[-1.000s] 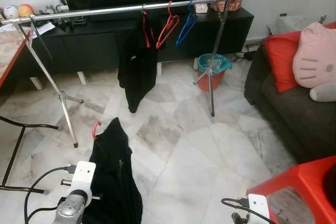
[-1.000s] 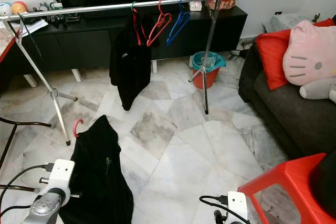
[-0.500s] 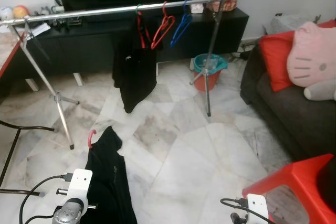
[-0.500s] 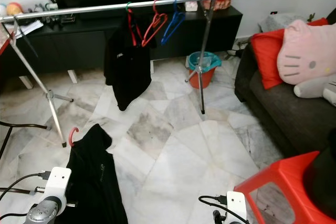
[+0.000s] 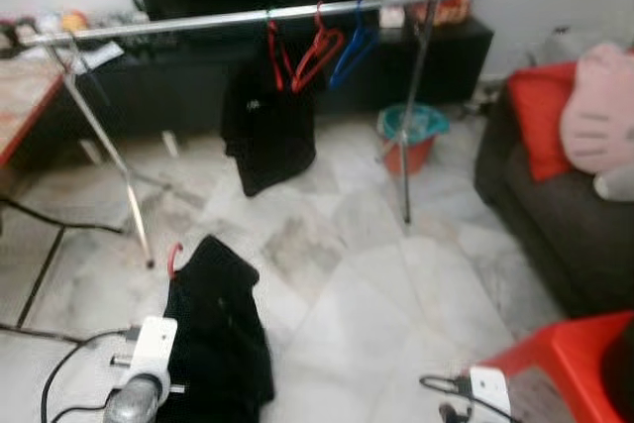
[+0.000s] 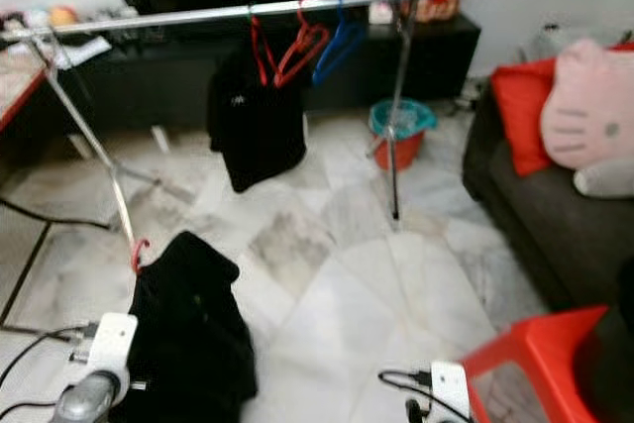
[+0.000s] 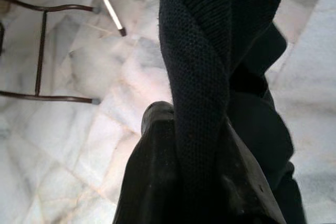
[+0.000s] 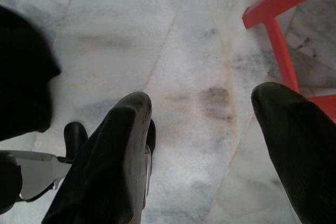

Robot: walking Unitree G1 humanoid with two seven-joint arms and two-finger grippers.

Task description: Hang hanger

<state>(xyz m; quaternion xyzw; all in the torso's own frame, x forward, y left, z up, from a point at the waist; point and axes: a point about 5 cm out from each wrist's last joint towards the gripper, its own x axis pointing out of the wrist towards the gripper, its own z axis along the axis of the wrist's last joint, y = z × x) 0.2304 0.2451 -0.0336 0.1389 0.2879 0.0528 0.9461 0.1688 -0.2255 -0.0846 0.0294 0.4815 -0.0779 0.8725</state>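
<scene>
Two grippers low: left gripper [image 7: 184, 145] clamps a black knit garment [image 5: 216, 329] on a red hanger [image 5: 175, 257], at seven o'clock below the clothes rail [image 5: 248, 19]; right gripper [image 8: 210, 145] spread apart above marble floor [image 8: 199, 40].

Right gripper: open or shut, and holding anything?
Open and empty. In its wrist view the right gripper has its two black fingers spread wide apart, with only bare marble floor between them.
</scene>
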